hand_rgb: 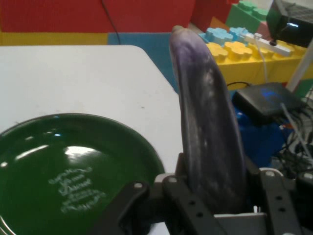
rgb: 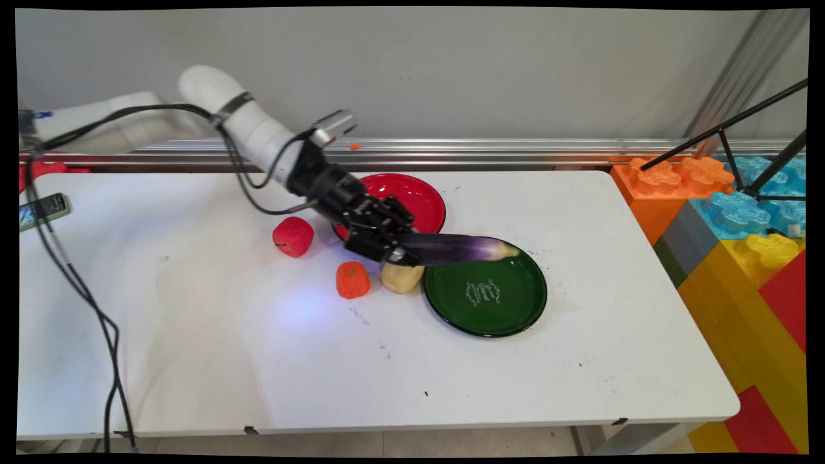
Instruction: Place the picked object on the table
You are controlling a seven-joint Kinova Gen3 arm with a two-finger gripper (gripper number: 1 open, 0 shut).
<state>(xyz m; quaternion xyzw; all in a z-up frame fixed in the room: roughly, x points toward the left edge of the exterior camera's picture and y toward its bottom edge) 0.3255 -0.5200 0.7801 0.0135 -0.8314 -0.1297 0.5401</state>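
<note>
**Gripper holding an eggplant over the green plate's far rim**

The black two-finger gripper [rgb: 394, 252] is clenched on the dark end of a long purple eggplant [rgb: 461, 249], which sticks out to the right, roughly level, with its pale tip over the far edge of the green plate [rgb: 509, 316]. In the hand view the eggplant [hand_rgb: 208, 132] rises straight up between the fingers [hand_rgb: 274, 196], and the green plate [hand_rgb: 29, 166] lies to its left (white lettering shows on the plate's centre). The eggplant appears to be lifted clear of the plate, though the main view does not settle whether its tip touches the rim.

Just beside the green plate's left edge, under the gripper, sits a yellowish potato [rgb: 401, 278]; it looks to be touching the plate. Left of the potato stands a small orange pumpkin-like toy [rgb: 352, 280], and farther left and slightly farther back a red strawberry-like toy [rgb: 293, 236]. A red plate [rgb: 422, 196] lies behind the gripper, partly hidden by it. All rest on the white table [rgb: 225, 361]. Large coloured toy blocks [rgb: 741, 219] stand past the table's right end.
</note>
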